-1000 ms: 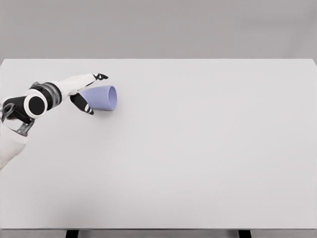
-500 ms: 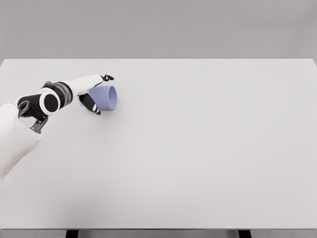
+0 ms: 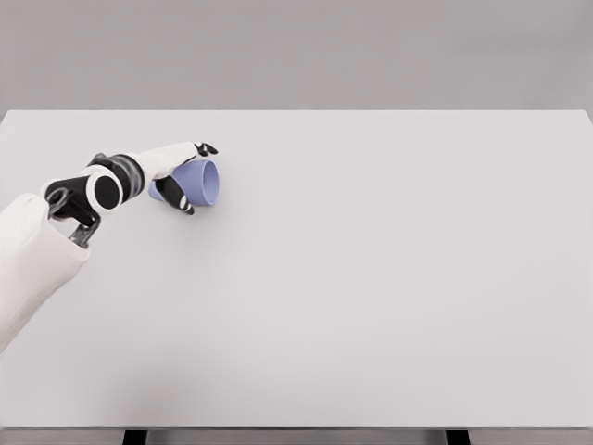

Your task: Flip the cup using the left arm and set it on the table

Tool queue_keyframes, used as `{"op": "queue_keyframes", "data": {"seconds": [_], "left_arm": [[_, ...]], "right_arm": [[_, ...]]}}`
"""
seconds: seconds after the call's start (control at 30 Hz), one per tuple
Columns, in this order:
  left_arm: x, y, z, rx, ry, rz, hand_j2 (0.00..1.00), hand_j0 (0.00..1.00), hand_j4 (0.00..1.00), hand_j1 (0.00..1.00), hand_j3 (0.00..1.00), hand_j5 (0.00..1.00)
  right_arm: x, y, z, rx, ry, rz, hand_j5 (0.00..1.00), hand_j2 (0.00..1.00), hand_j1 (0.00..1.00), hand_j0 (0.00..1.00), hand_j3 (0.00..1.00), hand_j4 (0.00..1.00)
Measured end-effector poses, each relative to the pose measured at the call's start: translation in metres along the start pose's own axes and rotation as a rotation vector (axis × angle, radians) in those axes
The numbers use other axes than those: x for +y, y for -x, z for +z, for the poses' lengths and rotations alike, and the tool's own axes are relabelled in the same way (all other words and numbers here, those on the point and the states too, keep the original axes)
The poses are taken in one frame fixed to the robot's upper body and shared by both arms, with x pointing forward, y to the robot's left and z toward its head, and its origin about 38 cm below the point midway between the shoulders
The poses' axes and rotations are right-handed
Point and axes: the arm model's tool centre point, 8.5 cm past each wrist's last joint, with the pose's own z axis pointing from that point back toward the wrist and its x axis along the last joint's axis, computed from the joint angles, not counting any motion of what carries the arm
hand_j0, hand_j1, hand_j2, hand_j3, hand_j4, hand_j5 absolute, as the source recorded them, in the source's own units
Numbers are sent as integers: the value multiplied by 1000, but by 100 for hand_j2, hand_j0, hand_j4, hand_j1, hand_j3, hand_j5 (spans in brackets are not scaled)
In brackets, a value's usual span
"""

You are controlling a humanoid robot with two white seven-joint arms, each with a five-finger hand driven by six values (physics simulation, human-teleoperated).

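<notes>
On the desk (image 3: 371, 278) at far left the lavender cup (image 3: 197, 183) lies sideways with the left hand (image 3: 181, 176) still open around it, grasp not yet made, needing lifting and turning upright next.

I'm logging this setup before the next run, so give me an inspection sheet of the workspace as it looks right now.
Surface: white table, plain, mostly bare.
Job's things: purple cup lying on its side at the far left, mouth facing right.
Clutter: nothing seen.
Robot hands: left robot hand around the cup, one finger over it and another low in front; no firm grip yet. Right robot hand not in view.
Cables: nothing seen.
Surroundings: plain grey wall behind the table.
</notes>
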Motion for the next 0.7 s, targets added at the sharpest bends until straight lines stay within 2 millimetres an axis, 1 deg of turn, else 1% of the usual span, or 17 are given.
{"op": "queue_keyframes", "data": {"seconds": [0.1, 0.13, 0.17, 0.2, 0.27, 0.53, 0.6, 0.7], "left_arm": [[-2, 2, -2, 8, 7, 5, 87, 87, 87, 87, 87, 87], [-3, 3, -2, 10, 8, 6, 85, 85, 85, 85, 85, 85], [-3, 3, -3, 11, 9, 7, 79, 79, 79, 79, 79, 79], [-4, 4, -3, 13, 11, 9, 78, 78, 78, 78, 78, 78], [-4, 5, -3, 18, 12, 13, 73, 73, 73, 73, 73, 73], [-2, 5, -2, 18, 8, 30, 38, 38, 38, 38, 38, 38], [0, 5, -1, 15, 6, 36, 34, 34, 34, 34, 34, 34], [8, 8, 3, -5, -1, 75, 34, 34, 34, 34, 34, 34]], "right_arm": [[0, 0, 0, 0, 0, 0, 100, 100, 100, 100, 100, 100], [0, 0, 0, 0, 0, 0, 100, 100, 100, 100, 100, 100], [0, 0, 0, 0, 0, 0, 100, 100, 100, 100, 100, 100], [0, 0, 0, 0, 0, 0, 100, 100, 100, 100, 100, 100], [0, 0, 0, 0, 0, 0, 100, 100, 100, 100, 100, 100], [0, 0, 0, 0, 0, 0, 100, 100, 100, 100, 100, 100], [0, 0, 0, 0, 0, 0, 100, 100, 100, 100, 100, 100], [0, 0, 0, 0, 0, 0, 100, 100, 100, 100, 100, 100]]}}
